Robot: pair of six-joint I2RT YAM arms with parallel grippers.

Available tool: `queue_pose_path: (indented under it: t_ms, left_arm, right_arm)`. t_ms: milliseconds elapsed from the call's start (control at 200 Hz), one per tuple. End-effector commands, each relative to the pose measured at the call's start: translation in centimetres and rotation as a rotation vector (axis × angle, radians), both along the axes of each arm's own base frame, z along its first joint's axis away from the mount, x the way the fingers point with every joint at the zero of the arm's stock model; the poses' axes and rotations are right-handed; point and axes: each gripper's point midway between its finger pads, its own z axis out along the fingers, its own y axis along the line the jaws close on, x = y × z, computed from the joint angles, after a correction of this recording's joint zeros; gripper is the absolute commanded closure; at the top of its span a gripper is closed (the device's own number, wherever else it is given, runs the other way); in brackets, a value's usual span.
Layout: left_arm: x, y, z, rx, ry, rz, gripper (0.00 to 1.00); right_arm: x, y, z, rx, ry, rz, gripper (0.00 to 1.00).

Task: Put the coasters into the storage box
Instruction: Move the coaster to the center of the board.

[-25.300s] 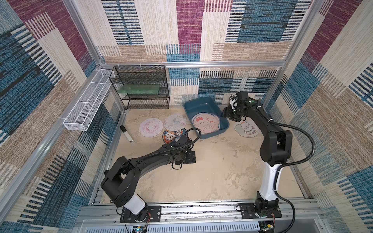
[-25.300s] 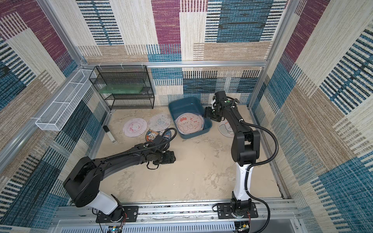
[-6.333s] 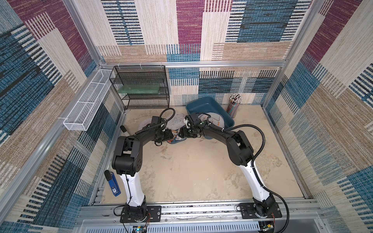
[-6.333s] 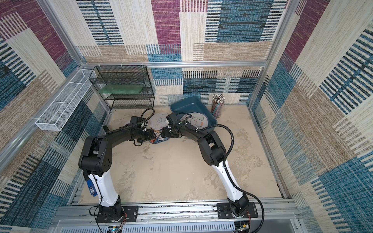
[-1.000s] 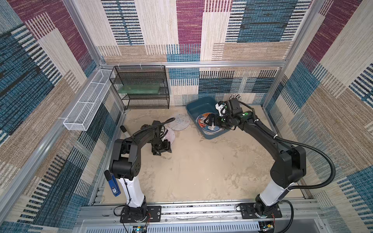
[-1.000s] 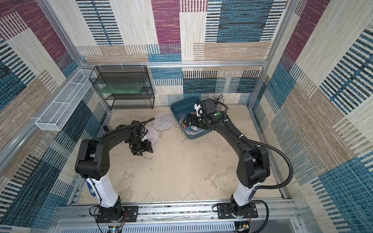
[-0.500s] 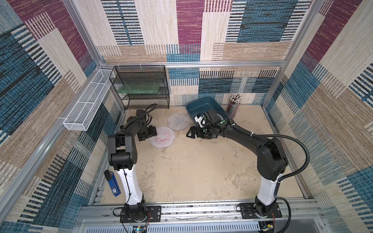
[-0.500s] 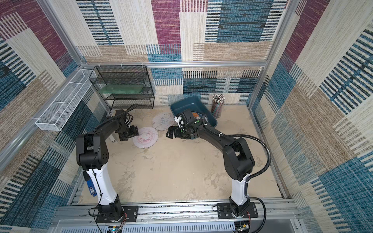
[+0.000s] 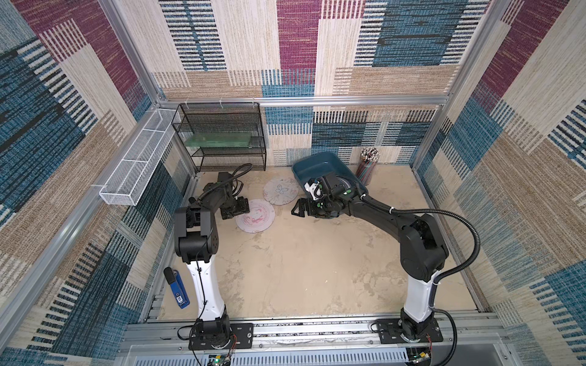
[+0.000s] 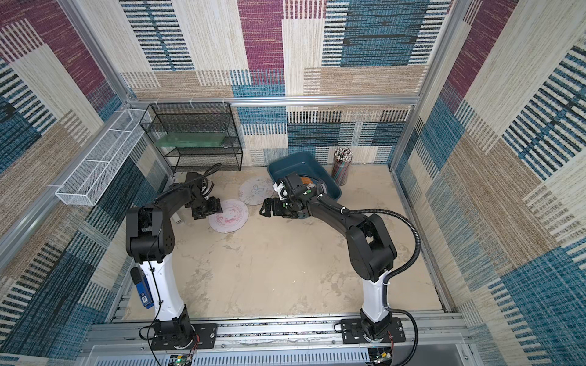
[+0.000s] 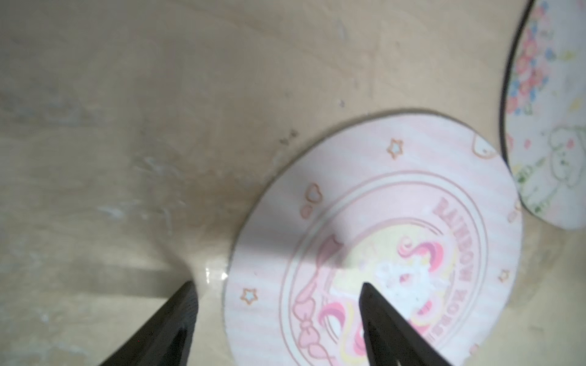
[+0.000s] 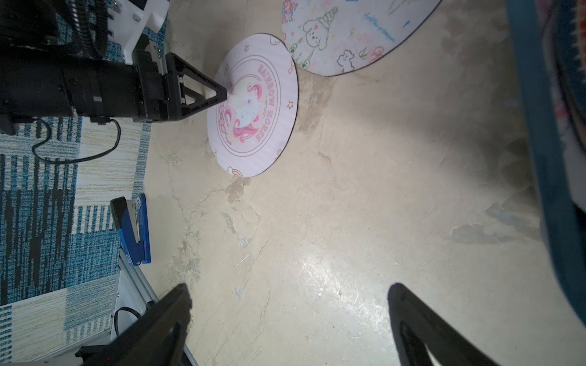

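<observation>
Two coasters lie flat on the table. The pink unicorn coaster is one, and a pale coaster lies just behind it. The teal storage box holds more coasters, partly hidden by my right arm. My left gripper is open at the pink coaster's left edge. One finger is over the print and the other over bare table. My right gripper is open and empty, low over the table between box and coasters.
A black wire rack stands at the back left and a white mesh tray hangs on the left wall. A pencil cup stands right of the box. A blue stapler lies by the left arm's base.
The right gripper has come out of the box to the table left of it over the last second. The left gripper has shifted left and back onto the pink coaster's edge.
</observation>
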Motion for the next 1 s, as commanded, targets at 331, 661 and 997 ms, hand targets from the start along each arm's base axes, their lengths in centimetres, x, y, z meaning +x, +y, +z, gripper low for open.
queue_pose_path:
  t_ms: [331,661,997]
  left_arm:
    - [-8.4,-8.5,-1.2,-0.148,0.206,-0.167,0.24]
    - [-7.8,-6.6,2.3,-0.094,0.096,-0.101,0.23]
    - [-3.2,-4.8,1.5,-0.027,-0.001,-0.058,0.28]
  right_arm:
    - [3.2,4.0,-3.8,0.021,-0.003,0.047,0.03]
    - [4.1,6.1,-7.8,-0.035,0.039,0.034,0.13]
    - [3.8,5.8,-9.7,-0.072,0.074,0.006,0.22]
